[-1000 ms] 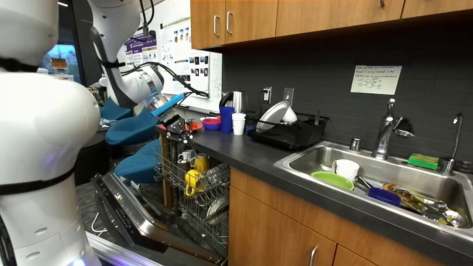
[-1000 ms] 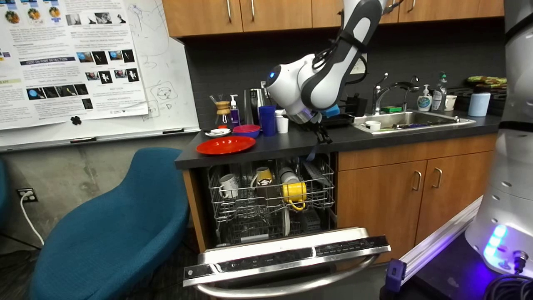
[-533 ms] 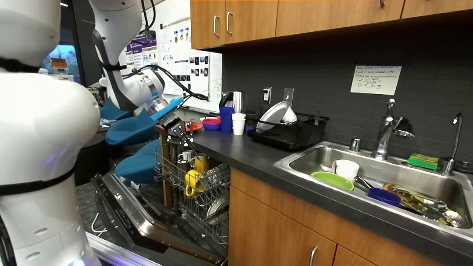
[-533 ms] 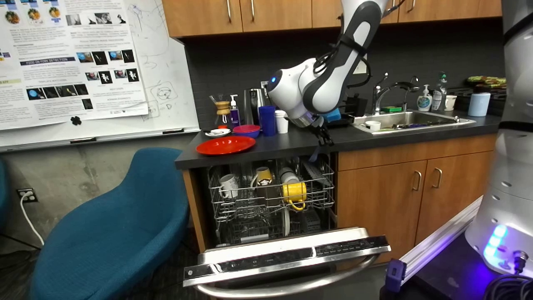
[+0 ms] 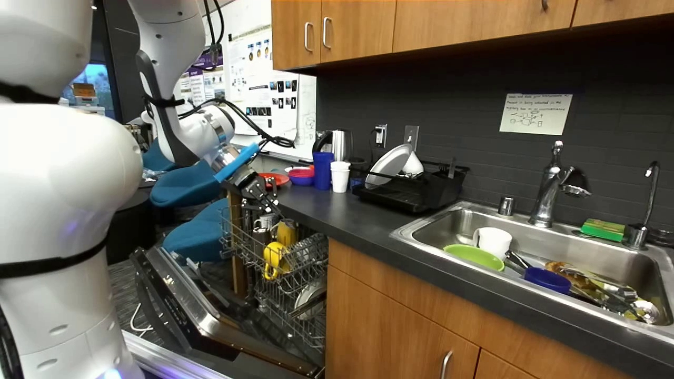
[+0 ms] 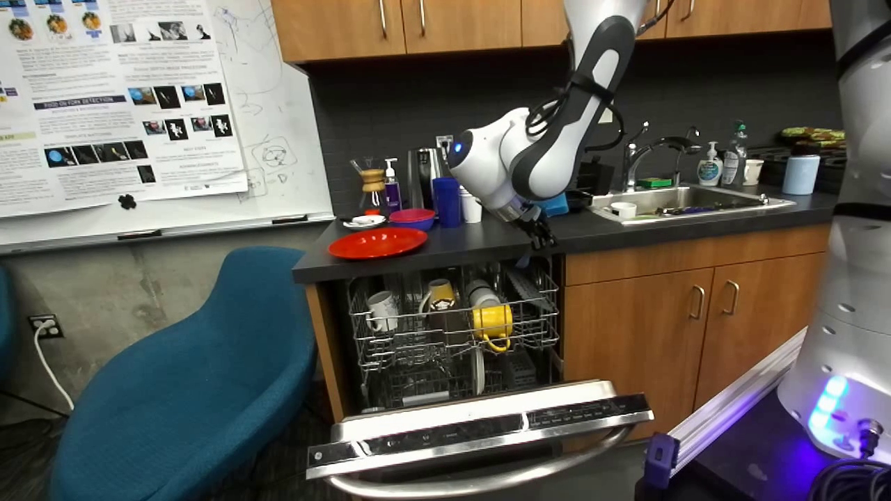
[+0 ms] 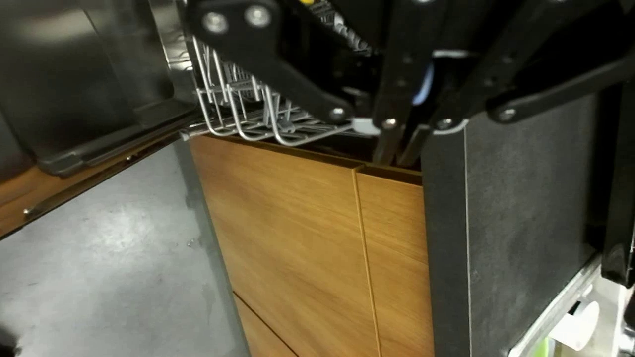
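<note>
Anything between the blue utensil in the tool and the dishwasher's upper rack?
Nothing visible stands in between. In an exterior view the blue utensil hangs from the tool over the upper rack; whether it touches can't be told. The counter edge runs close beside the tool in the wrist view.

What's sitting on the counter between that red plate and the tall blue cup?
A pink bowl, stacked on a blue bowl, sits between the red plate and the tall cup in both exterior views.

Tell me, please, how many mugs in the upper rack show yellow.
2 visible: a plain mug at the front, a dark-marked mug left of it in an exterior view; more may be hidden.
</note>
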Action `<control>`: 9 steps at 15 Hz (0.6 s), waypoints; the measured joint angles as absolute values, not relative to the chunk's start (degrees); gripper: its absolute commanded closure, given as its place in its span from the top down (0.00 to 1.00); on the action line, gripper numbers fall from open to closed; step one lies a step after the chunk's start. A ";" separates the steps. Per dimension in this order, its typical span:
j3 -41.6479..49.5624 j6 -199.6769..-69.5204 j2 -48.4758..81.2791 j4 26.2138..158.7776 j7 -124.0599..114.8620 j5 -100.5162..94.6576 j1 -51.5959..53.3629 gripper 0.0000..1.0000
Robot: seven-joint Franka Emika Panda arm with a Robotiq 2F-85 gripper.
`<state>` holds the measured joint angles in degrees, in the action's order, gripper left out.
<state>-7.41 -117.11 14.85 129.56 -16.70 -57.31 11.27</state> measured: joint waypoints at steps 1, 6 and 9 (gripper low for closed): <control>-7.41 -117.10 15.16 129.48 -17.75 -57.95 11.35 0.02; -7.52 -116.95 17.22 128.83 -21.69 -58.44 11.57 0.02; -7.53 -116.51 18.65 128.12 -23.86 -58.44 11.74 0.02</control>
